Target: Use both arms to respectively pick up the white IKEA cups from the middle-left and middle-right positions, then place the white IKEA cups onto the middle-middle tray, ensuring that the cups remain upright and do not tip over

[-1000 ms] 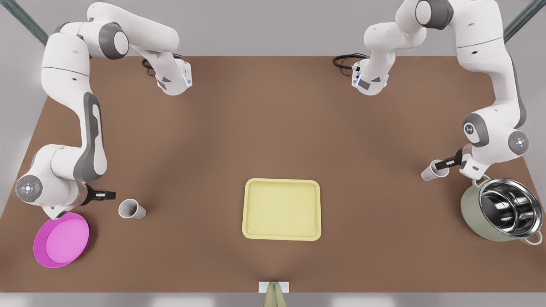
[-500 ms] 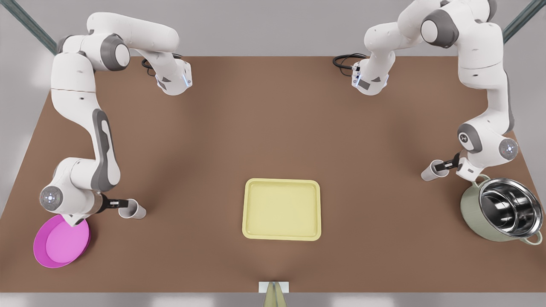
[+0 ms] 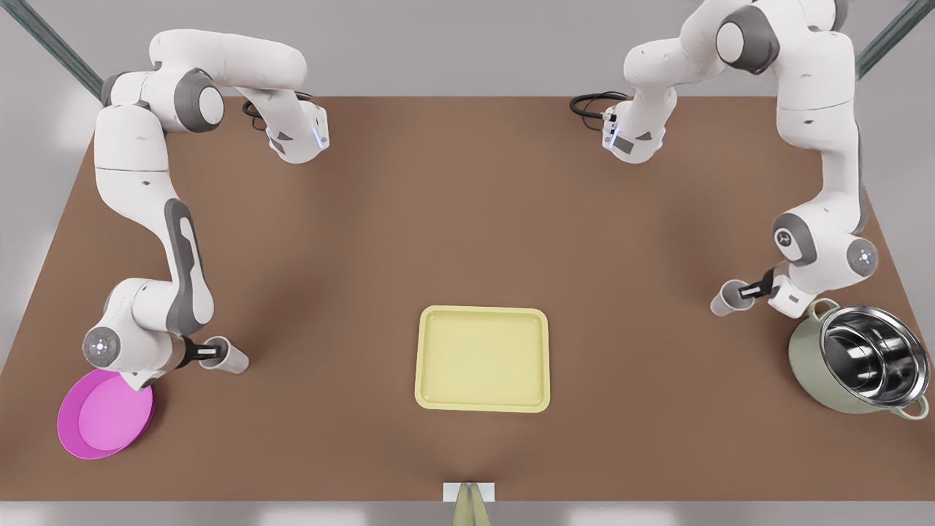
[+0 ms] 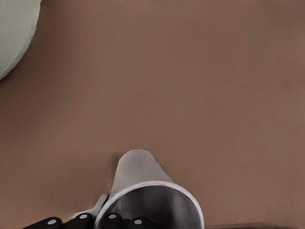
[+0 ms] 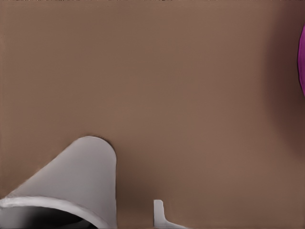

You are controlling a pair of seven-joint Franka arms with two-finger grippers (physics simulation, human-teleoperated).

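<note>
My left pincer (image 3: 746,291) was at the front view's right, reaching out over the cup near the pot (image 3: 724,301). That cup stood on the brown table (image 3: 467,219), a short way off the green pot (image 3: 807,358) and well apart from the tray (image 3: 482,310). In the left wrist view the cup (image 4: 143,176) sat right at my fingers, with one finger (image 4: 96,208) pressed against its outer wall. The other finger seemed to reach inside the rim, so I took that pincer to be clamped on the cup's wall, though the far finger was hard to make out. A corner of the pot (image 4: 14,33) showed beyond it.

My right pincer (image 3: 212,353) was at the front view's left, level with the cup near the bowl (image 3: 232,359) and right against its side. This cup also stood on the table, near the pink bowl (image 3: 106,416) and well apart from the tray. In the right wrist view the cup (image 5: 81,176) lay just beside one fingertip (image 5: 158,210), with a strip of table showing between them. That pincer was therefore apart, not yet gripping. The edge of the bowl (image 5: 303,57) showed farther off.

Both cups looked upright. The yellow tray lay flat on the table between the two cups.
</note>
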